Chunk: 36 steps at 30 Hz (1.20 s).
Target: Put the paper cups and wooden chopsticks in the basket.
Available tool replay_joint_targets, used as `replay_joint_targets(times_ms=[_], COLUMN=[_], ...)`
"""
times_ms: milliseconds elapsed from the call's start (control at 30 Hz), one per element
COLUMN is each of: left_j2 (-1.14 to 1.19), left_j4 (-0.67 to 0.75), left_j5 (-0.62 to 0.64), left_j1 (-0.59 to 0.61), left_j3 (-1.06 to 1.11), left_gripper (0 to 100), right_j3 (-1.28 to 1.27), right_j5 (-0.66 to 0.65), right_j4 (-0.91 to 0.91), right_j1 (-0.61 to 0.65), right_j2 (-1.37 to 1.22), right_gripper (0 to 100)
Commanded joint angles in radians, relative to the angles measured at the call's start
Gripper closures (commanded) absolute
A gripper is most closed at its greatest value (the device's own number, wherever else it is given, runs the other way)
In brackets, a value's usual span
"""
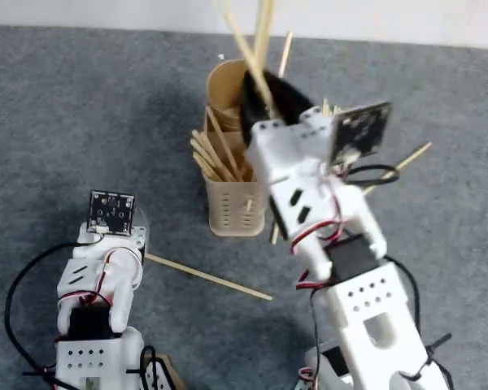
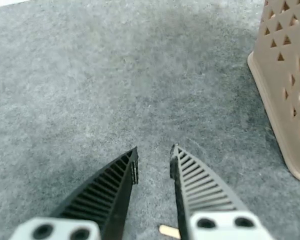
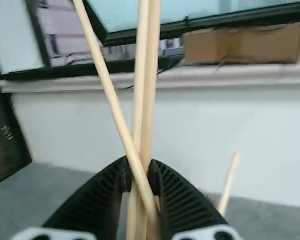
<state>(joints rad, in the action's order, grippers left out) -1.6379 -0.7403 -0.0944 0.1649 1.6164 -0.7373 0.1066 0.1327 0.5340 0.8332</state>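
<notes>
Right pincer (image 3: 139, 166) pinching chopsticks (image 3: 146, 75) upright above basket (image 1: 232, 213); left pincer (image 2: 154, 159) spread, low over carpet (image 2: 90, 75).

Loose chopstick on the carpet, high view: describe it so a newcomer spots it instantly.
Find the beige perforated basket in the middle of the grey carpet. Just in front of it, one wooden chopstick lies flat between the left arm and the right arm. The other chopsticks stand in the basket, are clamped in the right gripper or lie on the carpet to the right of the basket, partly hidden by the right arm; this one lies alone between the arms.
</notes>
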Motion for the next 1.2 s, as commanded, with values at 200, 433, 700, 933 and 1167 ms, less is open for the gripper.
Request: replay_joint_targets(times_ms=[200, 433, 700, 933, 1167], left_j2=[-0.008, -0.008, -0.008, -0.008, -0.008], left_j4=[0.02, 0.02, 0.02, 0.02, 0.02], left_j5=[-0.006, -0.006, -0.006, -0.006, -0.006], left_j1=[-0.008, -0.008, -0.008, -0.008, -0.008], left_j3=[-0.005, -0.005, -0.005, -0.005, -0.007], left_gripper=[86, 86, 86, 86, 86], right_j3=[-0.116, -0.119, -0.111, -0.047, -0.039], right_j5=[0.011, 0.012, 0.005, -0.11, -0.117], right_j4=[-0.107, -0.107, -0.099, 0.2, 0.386], right_j1=[0.084, 0.087, 0.047, -0.209, -0.501], right_j2=[-0.127, -0.148, -0.09, 0.194, 0.105], right_gripper=[99.1, 77.5, 70.2, 70.3, 70.3])
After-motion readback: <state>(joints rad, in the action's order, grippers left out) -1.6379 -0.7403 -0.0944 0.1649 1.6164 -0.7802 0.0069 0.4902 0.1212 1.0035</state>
